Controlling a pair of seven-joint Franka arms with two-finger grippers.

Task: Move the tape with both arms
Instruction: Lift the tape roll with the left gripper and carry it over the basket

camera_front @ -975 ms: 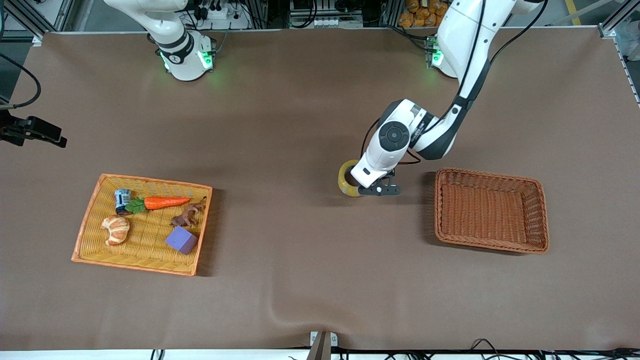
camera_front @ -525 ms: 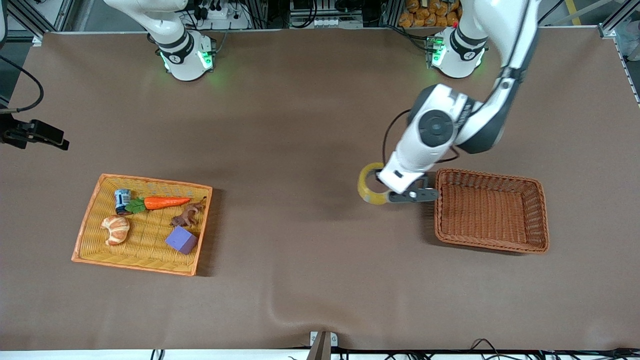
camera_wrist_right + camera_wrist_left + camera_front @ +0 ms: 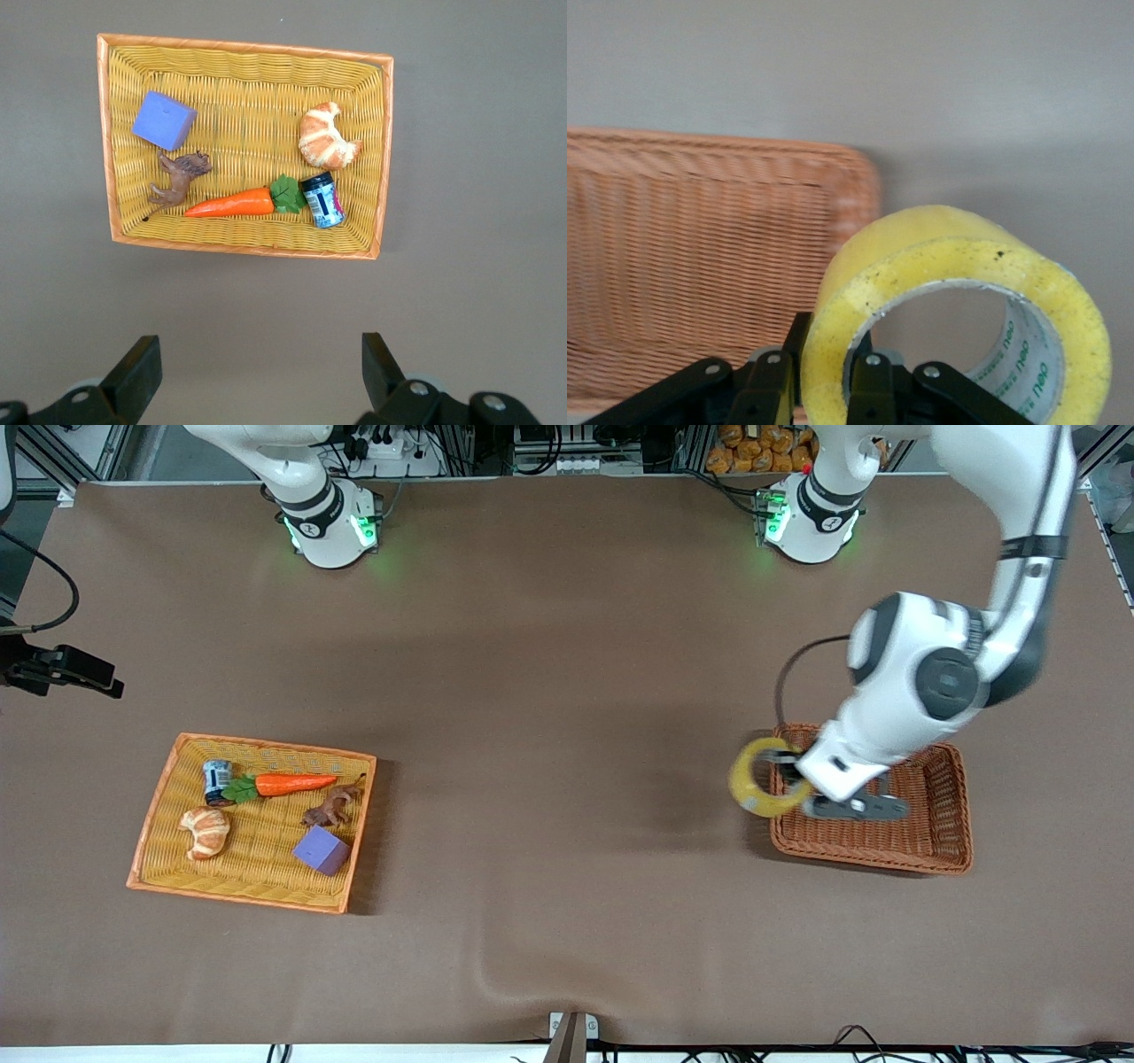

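The left gripper point(image 3: 791, 778) hangs in the air over the rim of the brown woven wicker basket point(image 3: 939, 849), at the end toward the right arm. Its fingers point(image 3: 868, 398) are clamped on the wall of the translucent yellow roll of packing tape with a grey-white core point(image 3: 759, 777): in the left wrist view one finger sits inside the ring and the other against its outer face. Most of the roll juts out past the fingertips, over the bare brown table cloth point(image 3: 567, 921) rather than over the basket.

The main risk, as I judge it, is an early release: with the roll hanging past the rim, letting go here would drop it on the cloth or onto the basket edge, where a ring could tip and roll away. The grip is also on a thin wall only, so a swing could let the tape pivot between the pads. The basket rim below the fingers is the one thing in the way if the arm descends too soon.

The right gripper point(image 3: 257, 381) waits high above the table with its fingers spread wide and nothing between them. Below them lies the orange flat wicker tray point(image 3: 156, 804) with a purple cube point(image 3: 321, 850), a carrot point(image 3: 294, 783), a croissant point(image 3: 205, 831), a small jar point(image 3: 216, 779) and what looks like a brown toy animal point(image 3: 333, 808), though it is too small to be sure.
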